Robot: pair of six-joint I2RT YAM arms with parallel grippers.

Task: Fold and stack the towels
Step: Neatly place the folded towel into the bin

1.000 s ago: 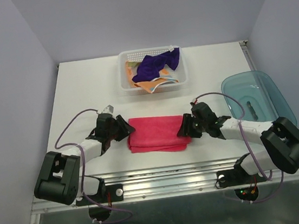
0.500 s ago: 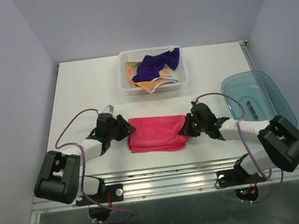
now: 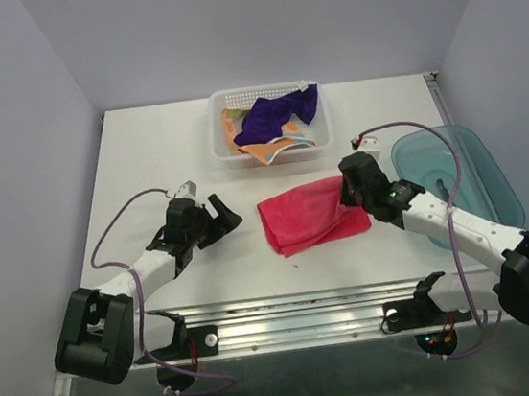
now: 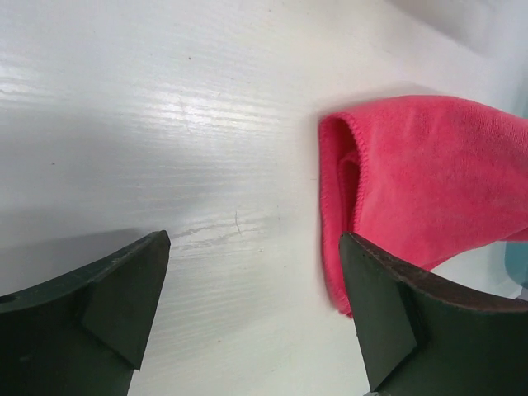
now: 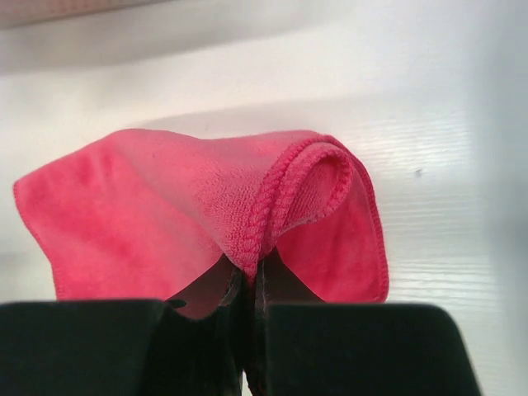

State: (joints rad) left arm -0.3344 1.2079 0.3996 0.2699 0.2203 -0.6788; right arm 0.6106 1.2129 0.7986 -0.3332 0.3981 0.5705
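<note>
Right gripper (image 5: 247,285): jaws pinching a hemmed fold of the hot pink towel (image 3: 310,216), which lies skewed in front of the white basket (image 3: 223,153). Left gripper (image 3: 221,218): jaws spread, empty, front-left of the basket, apart from the pink towel. Purple towel (image 3: 278,114) and dotted orange towel (image 3: 264,152) lie crumpled in the basket. My judgement: pink fold unfinished. I'd carry the pinched edge low, align the hems, and release only once flat.

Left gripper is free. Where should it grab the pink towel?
On the pink towel, probably the left folded edge, approached low from the left: that layered hem faces the open left gripper, and the right gripper pinches the opposite end.
</note>
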